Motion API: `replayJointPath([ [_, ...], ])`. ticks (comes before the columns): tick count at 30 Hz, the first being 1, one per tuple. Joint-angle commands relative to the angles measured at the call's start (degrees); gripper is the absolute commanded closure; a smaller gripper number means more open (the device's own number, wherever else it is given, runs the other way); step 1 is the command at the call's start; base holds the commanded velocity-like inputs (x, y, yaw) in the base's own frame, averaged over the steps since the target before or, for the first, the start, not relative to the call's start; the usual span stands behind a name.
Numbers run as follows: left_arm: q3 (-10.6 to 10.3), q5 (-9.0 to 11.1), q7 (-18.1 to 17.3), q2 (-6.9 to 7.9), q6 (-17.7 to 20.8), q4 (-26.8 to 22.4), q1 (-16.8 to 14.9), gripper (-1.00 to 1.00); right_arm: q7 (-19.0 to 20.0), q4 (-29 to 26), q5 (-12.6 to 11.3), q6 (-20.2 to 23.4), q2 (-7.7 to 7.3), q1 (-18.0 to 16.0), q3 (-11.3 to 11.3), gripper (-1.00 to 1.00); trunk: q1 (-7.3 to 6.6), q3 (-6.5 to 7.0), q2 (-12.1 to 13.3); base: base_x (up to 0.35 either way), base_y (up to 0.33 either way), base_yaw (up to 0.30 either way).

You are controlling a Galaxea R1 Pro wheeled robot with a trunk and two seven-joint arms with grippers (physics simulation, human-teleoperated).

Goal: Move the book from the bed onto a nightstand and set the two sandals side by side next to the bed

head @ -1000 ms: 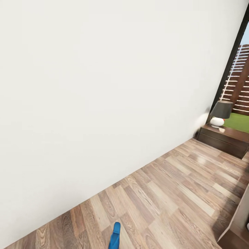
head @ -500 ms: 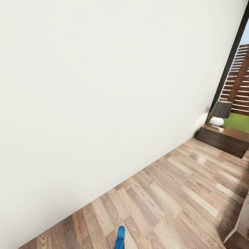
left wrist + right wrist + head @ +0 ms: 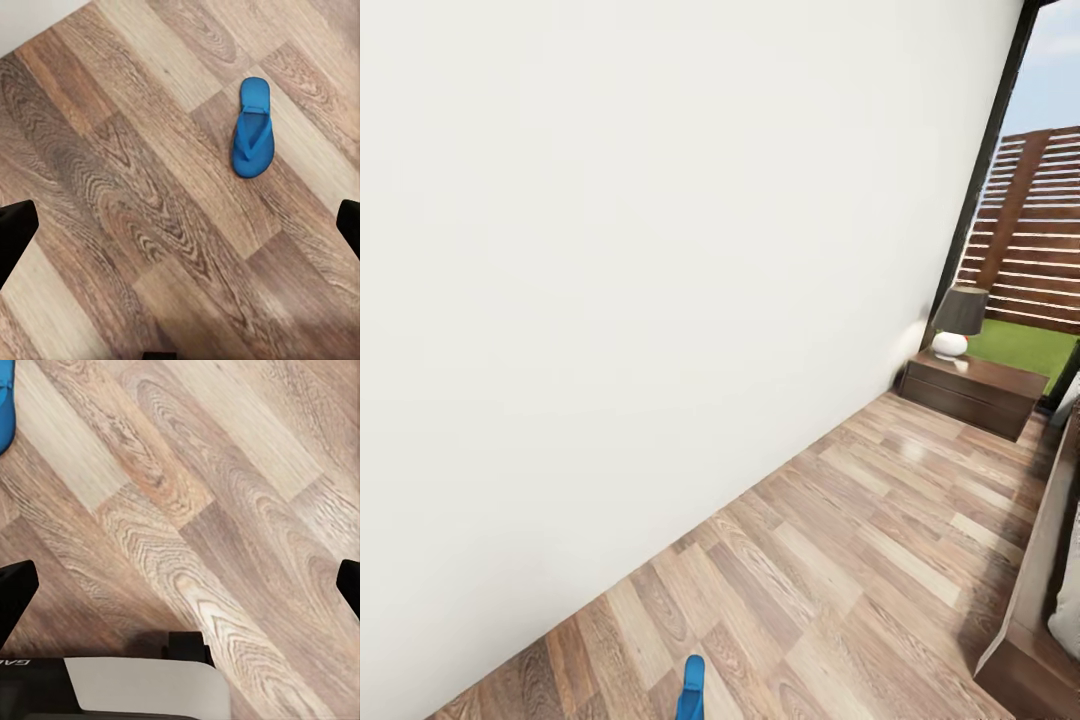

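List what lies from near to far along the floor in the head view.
Blue sandal → wood-plank floor → nightstand with a lamp on top → window showing fence and grass.

White wall [image 3: 640,250], wood-plank floor [image 3: 840,580], lamp [image 3: 958,318] by tall window [image 3: 1040,200].

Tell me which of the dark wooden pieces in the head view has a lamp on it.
The nightstand against the white wall by the window carries the lamp. The other dark wood, the bed frame at the right edge, carries none.
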Motion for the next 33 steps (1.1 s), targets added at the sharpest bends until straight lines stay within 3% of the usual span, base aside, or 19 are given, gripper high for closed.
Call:
replayJointPath([
  [1, 0.1, 0.03, -0.02, -0.03, -0.17, 0.02, -0.02, -1.0, 0.01, -0.06, -0.03, -0.1, 0.01, 0.02, -0.06, -1.0, 0.0, -0.04, -0.02, 0.007, 0.012, -0.025],
  [9, 0.11, 0.03, -0.02, -0.03, -0.16, 0.02, -0.02, -1.0, 0.0, -0.07, -0.03, -0.11, 0.01, 0.02, -0.06, -1.0, 0.0, -0.04, -0.02, 0.113, 0.154, -0.004],
  [33, 0.03, 0.03, -0.02, -0.03, -0.17, 0.02, -0.02, -1.0, 0.0, -0.06, -0.03, -0.11, 0.01, 0.02, -0.06, -1.0, 0.0, -0.04, -0.02, 0.092, 0.026, 0.0],
])
